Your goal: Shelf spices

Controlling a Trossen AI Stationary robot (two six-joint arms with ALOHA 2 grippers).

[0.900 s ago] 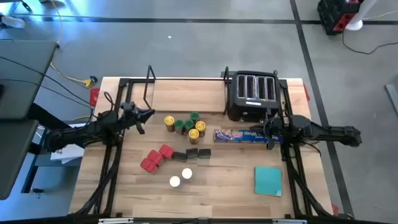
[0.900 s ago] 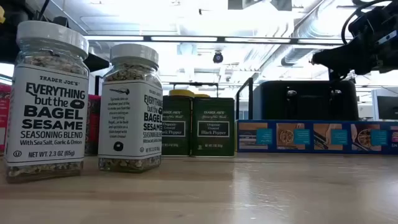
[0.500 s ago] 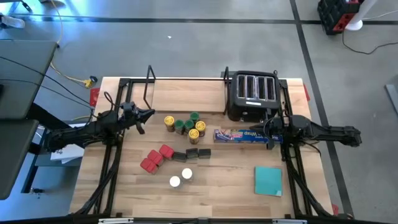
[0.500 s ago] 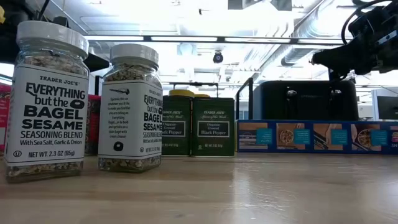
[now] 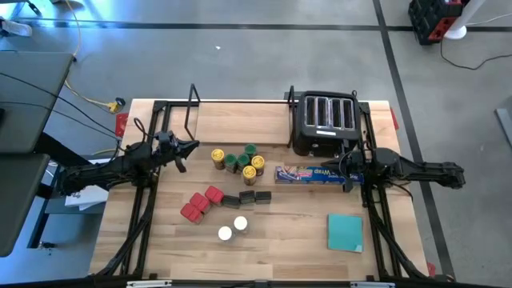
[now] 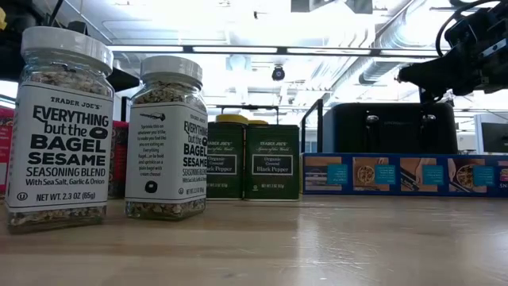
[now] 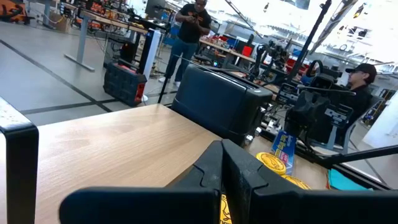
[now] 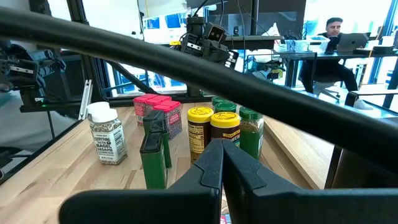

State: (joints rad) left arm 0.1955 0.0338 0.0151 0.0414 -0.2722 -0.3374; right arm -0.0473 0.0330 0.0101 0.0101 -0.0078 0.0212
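Observation:
The spices stand in a loose group mid-table in the high view: yellow-lidded jars [image 5: 217,154], green-lidded jars [image 5: 250,150], red tins [image 5: 213,194], dark tins [image 5: 247,197] and two white-capped jars [image 5: 240,224]. The white-capped jars [image 6: 63,127] stand nearest in the low view. The shelf [image 5: 240,124] stands on the table at its far edge, left of the toaster. My left gripper [image 5: 192,146] hovers shut to the left of the jars. My right gripper [image 5: 345,166] hovers shut over the right end of the blue box; its wrist view looks at the jars [image 8: 200,127].
A black toaster [image 5: 324,120] stands at the far right. The long blue wrap box [image 5: 308,174] lies in front of it. A teal square [image 5: 345,232] lies near the right front. Bare wood lies along the near edge. People are in the room beyond [image 7: 189,25].

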